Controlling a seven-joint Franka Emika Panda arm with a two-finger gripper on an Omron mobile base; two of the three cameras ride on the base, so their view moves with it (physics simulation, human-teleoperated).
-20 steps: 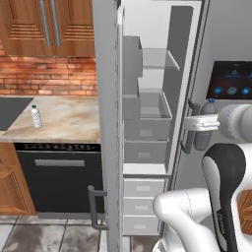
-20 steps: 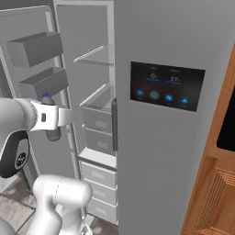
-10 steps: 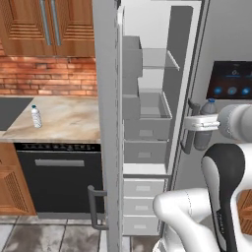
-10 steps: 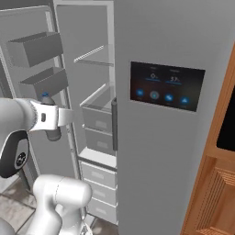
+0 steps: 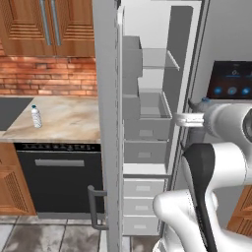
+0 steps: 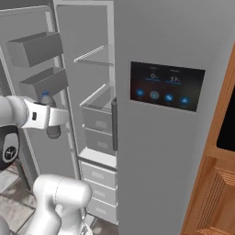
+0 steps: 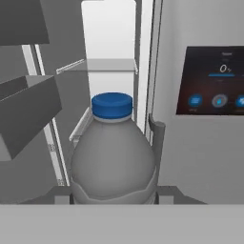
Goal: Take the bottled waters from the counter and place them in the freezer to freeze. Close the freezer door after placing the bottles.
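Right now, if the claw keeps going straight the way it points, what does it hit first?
Probably the freezer back wall. The claw, shut on the grey bottle, points into the open compartment above the drawer; depth is unclear.

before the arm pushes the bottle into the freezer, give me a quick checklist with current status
1. Grey bottle held in end effector: ok, shut on it.
2. Bottle upright, blue cap on top: ok.
3. Freezer door open: ok, swung wide.
4. Freezer in front of the bottle: ok, shelf and open drawer lie ahead.
5. Enough room on the landing spot: cannot tell.
6. Second bottle waiting on counter: ok, standing upright.
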